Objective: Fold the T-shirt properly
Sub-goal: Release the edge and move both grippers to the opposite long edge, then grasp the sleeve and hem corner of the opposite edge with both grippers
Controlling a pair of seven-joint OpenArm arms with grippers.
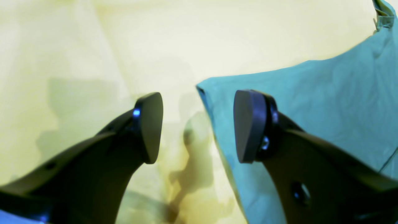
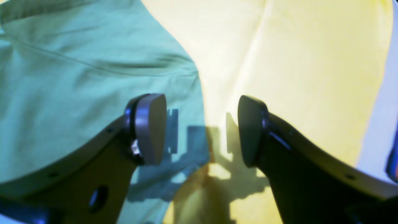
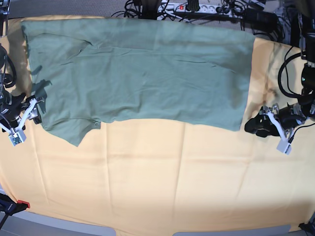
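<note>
Sage-green T-shirt (image 3: 142, 78) spread flat across far half of bench, on yellow-orange cloth (image 3: 157, 182). Far hem easy to make out against cables (image 3: 197, 7) beyond. Blurred in both wrist views. Left gripper (image 1: 197, 127) above shirt's corner, fingers (image 1: 150, 127) spread, straddling its edge, holding nothing. Right gripper (image 2: 202, 130) likewise, fingers (image 2: 150, 129) spread over sleeve edge. Wide bare cloth on near side.

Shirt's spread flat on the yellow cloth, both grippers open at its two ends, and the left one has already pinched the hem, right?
Not quite. The left gripper holds nothing: the left wrist view shows its fingers apart, straddling the T-shirt corner. The rest is right.
</note>
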